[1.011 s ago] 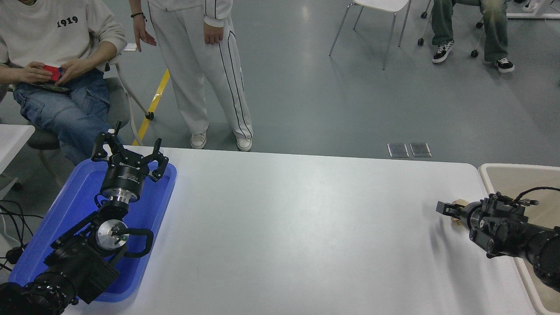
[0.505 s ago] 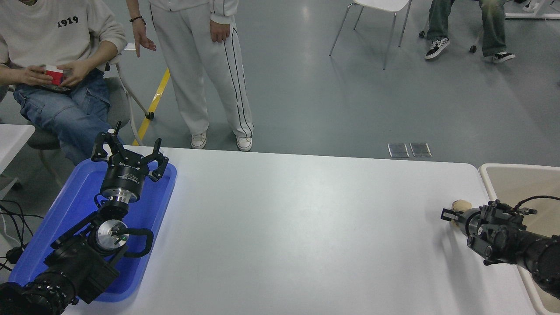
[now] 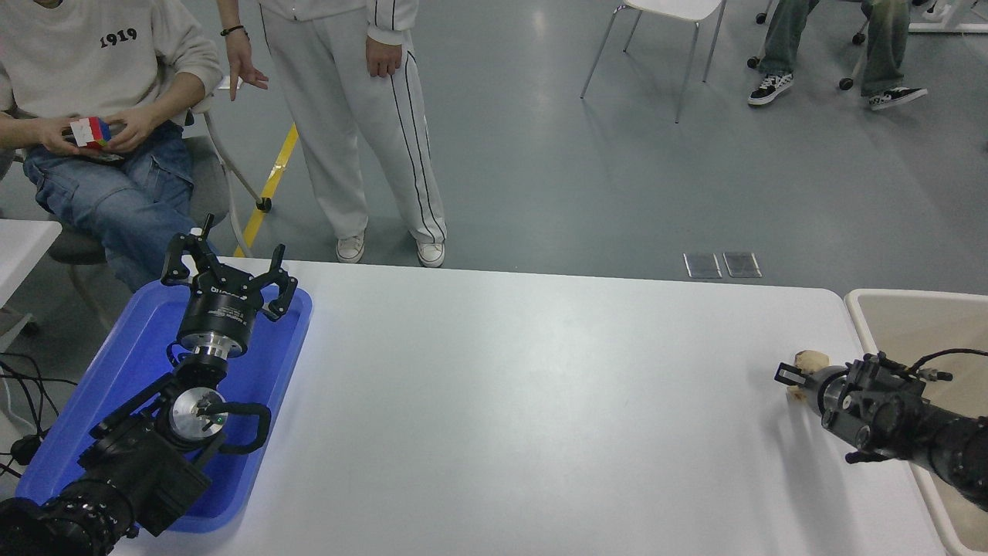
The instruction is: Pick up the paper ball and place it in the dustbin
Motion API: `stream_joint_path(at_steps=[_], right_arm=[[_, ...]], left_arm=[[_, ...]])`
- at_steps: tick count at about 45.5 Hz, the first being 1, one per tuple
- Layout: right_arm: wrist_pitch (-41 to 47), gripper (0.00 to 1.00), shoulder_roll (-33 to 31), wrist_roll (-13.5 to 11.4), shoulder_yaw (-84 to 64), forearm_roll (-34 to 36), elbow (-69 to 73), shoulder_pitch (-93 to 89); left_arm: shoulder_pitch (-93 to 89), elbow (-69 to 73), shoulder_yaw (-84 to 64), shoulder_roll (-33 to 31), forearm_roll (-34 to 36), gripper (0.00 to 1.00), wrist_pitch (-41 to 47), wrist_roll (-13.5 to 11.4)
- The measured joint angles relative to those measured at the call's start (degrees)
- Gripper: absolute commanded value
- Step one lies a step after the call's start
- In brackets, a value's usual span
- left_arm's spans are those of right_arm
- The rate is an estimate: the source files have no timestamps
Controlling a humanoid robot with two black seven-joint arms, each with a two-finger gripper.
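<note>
The tan crumpled paper ball point(image 3: 810, 358) is near the table's right end, close to the beige dustbin point(image 3: 858, 307) that stands just past that edge. My right gripper point(image 3: 792, 377) comes in from the right with its fingers closed around the ball; paper shows above and below the fingers, and most of the wad is hidden behind them. I cannot tell whether the ball rests on the table or hangs just above it. My left gripper point(image 3: 228, 269) is parked over the blue tray, fingers spread and holding nothing.
A shallow blue tray point(image 3: 282, 363) lies at the table's left end under the left arm. One person stands and another sits at the far left side. A white chair point(image 3: 664, 15) stands farther back.
My right gripper and the paper ball have shifted together slightly, first right and down, then back a little. The left arm has not moved.
</note>
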Motion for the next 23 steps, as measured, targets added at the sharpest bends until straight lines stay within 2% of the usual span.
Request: stream_joint_path(at_steps=[17, 23], right_arm=[[1.3, 0.00, -10.0, 0.1, -9.1, -1.6, 26.7, 17.5], [6.0, 0.00, -12.7, 0.2, -14.1, -1.9, 36.0, 26.2]], left_arm=[[0.0, 0.0, 0.0, 0.0, 0.0, 1.00, 0.0, 0.1], [0.0, 0.0, 0.0, 0.0, 0.0, 1.00, 0.0, 0.1]])
